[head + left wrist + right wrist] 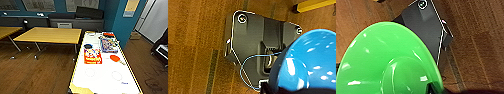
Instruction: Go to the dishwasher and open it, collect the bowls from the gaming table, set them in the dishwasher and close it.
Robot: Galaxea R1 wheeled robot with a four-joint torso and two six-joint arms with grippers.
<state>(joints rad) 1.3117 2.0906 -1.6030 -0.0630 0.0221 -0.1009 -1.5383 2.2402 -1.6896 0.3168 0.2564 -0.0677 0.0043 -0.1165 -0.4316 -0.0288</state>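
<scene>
**Both bowls off the table, carried over bare floor**

Beside the gaming table (105, 77), whose white top carries game boxes (92, 56) and an orange-red paddle (115, 58), both bowls look to be in the robot's grasp. The blue bowl (310, 62) fills the left wrist view above the wooden floor (195, 50), and the green bowl (381, 60) does the same for the right arm. Each seems gripped at its rim — the fingers themselves are too hidden to tell how firmly. My worry: smooth plastic held by one edge could pivot or slip if the base jolts, and a tilted bowl might clip the yellow table side.
</scene>
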